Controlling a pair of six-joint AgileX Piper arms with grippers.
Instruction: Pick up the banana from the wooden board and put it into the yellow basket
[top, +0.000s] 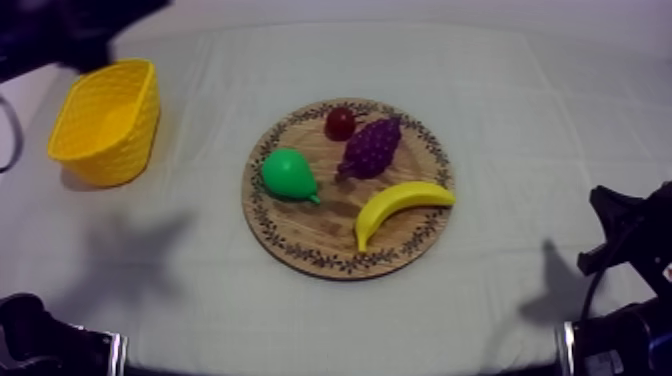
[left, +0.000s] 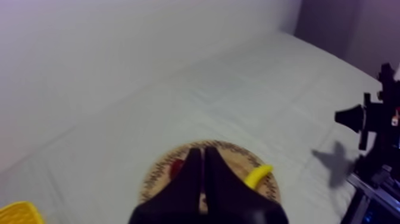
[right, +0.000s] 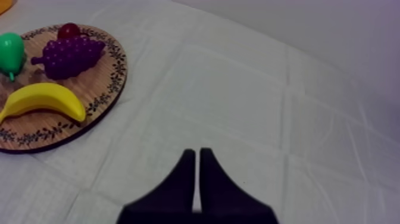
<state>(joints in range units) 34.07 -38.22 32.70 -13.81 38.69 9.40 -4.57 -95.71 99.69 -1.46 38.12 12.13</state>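
The banana (top: 400, 207) is bright yellow, smooth and curved. It lies flat on the board (top: 345, 268), on the side nearest our right arm (top: 630, 245). Its outer curve is turned towards the grapes (top: 372, 147), with a gap between them, and nothing grips it.

The purple grapes lie just beside the small red fruit (top: 340, 122) at the far part of the board. The green pear (top: 288, 175) sits on the side towards the basket (top: 120, 150), so it lies between the banana and the basket. The basket stands on the counter (top: 520, 120), off the board and well apart from it, below the dark shape of our left arm (top: 60, 30).

Our left jaws are clenched on nothing, and their fingers (left: 187, 184) lie together as a narrow wedge held above the counter and pointing at the board. Our right jaws are likewise clenched on nothing, their fingers (right: 178, 190) together over bare cloth, well apart from the board on the banana's side.

In the left wrist view the wedge hides the middle of the board. One end of the banana shows on one side of it and a bit of the small red fruit on the other. A corner of the basket is cut off at that view's edge. In the right wrist view the pear and part of the board are cut off. In the top view the left arm is a dark blur, and we cannot make out its jaws there.
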